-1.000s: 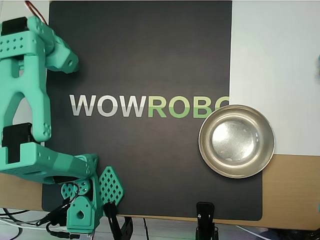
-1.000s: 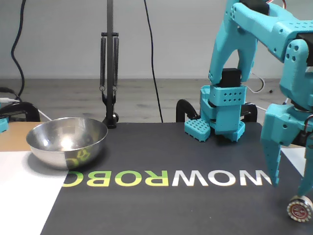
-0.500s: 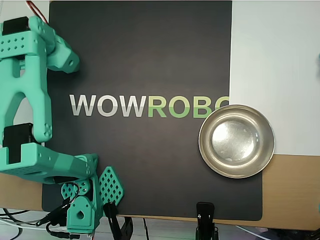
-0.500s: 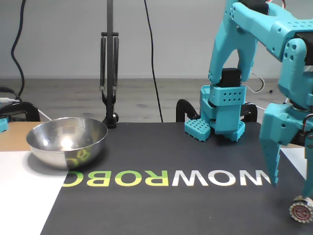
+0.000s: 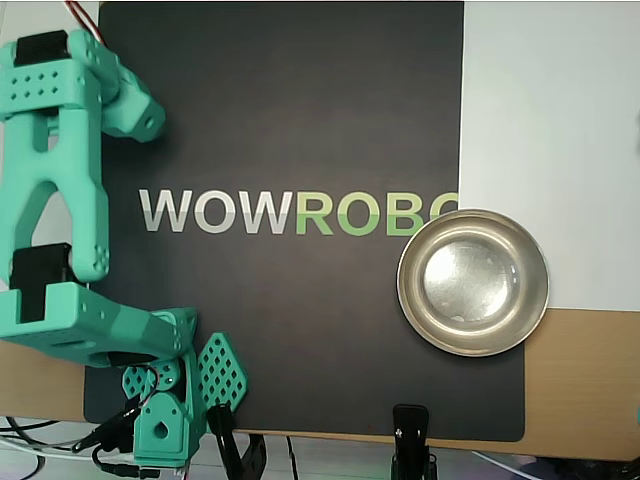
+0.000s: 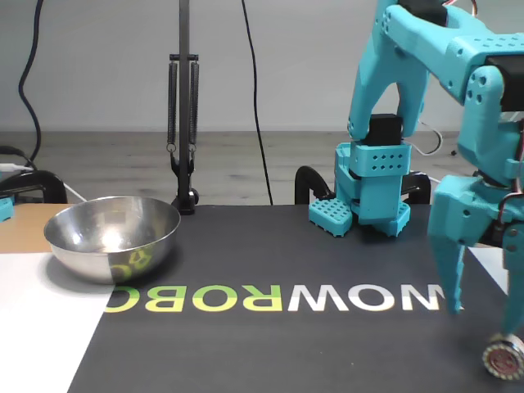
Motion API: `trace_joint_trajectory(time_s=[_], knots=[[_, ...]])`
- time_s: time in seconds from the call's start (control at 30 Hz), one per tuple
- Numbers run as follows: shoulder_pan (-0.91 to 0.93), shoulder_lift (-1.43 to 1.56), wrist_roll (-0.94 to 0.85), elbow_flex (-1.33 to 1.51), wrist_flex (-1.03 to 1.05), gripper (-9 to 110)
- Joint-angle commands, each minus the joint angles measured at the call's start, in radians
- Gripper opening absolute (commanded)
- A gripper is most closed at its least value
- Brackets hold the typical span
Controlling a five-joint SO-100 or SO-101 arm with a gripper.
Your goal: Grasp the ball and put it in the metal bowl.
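Note:
The ball shows only in the fixed view, at the lower right by the right fingertip. The metal bowl (image 5: 473,282) sits at the right edge of the black mat in the overhead view, shiny and with nothing in it; in the fixed view the bowl (image 6: 112,237) is at the left. My teal gripper (image 6: 479,332) hangs at the right of the fixed view and points down just over the mat near the white letter W. Its two fingers stand apart with nothing visible between them, and the right finger is partly cut off by the frame. From overhead the gripper (image 5: 135,112) is at the top left, far from the bowl.
The black mat (image 5: 300,120) carries the WOWROBO lettering (image 5: 290,212). White paper (image 5: 550,110) lies beside it at the right. The arm's base (image 5: 160,425) and black clamps (image 5: 412,440) stand at the mat's lower edge. A lamp stand (image 6: 183,123) and cables rise behind the bowl.
The gripper has shifted slightly toward the top of the overhead view, and left and a little lower in the fixed view. The bowl has not moved.

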Motion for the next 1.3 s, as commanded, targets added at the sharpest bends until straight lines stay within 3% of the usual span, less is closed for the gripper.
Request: trace_joint_trajectory(time_s=[0.0, 0.4, 0.57, 1.27], knots=[[0.021, -0.043, 0.003, 0.008, -0.02, 58], [0.028, -0.046, 0.0, 0.011, -0.023, 57], [0.028, -0.046, 0.002, 0.012, -0.026, 30], [0.028, 0.025, 0.006, 0.008, -0.017, 32]])
